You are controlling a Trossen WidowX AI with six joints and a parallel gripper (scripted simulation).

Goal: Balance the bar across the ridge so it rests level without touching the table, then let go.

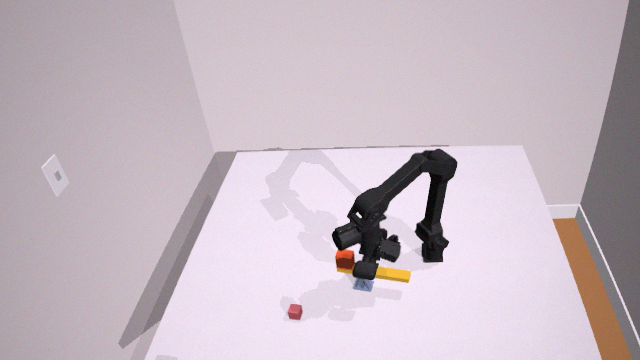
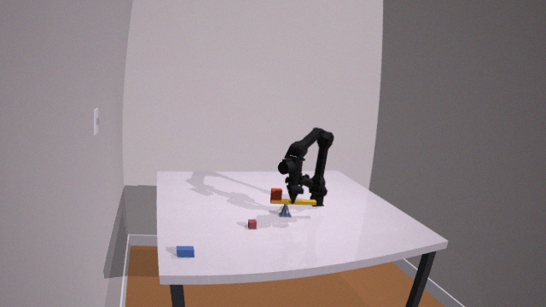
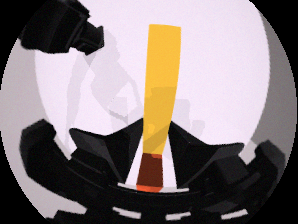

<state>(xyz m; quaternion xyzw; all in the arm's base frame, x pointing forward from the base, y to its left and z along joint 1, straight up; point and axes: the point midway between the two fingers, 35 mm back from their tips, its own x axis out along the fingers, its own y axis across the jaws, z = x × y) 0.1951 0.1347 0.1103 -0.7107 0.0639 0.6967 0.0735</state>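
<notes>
A yellow bar (image 1: 394, 274) (image 2: 304, 202) (image 3: 162, 70) with an orange-red block (image 1: 345, 259) (image 2: 276, 194) (image 3: 149, 172) on its left end is held off the table, close to level. My gripper (image 2: 293, 201) (image 3: 156, 122) is shut on the bar, to the right of the block. In the top view the wrist hides the fingertips. The grey-blue ridge (image 1: 363, 285) (image 2: 285, 211) stands on the table under the bar, between the block and the fingers in the exterior view. Its top is at or just below the bar's underside; I cannot tell whether they touch.
A small red cube (image 1: 295, 312) (image 2: 252, 224) lies on the table to the front left of the ridge. A blue block (image 2: 185, 251) lies near the table's front left corner in the exterior view. The arm's base (image 1: 432, 251) stands behind and to the right of the bar.
</notes>
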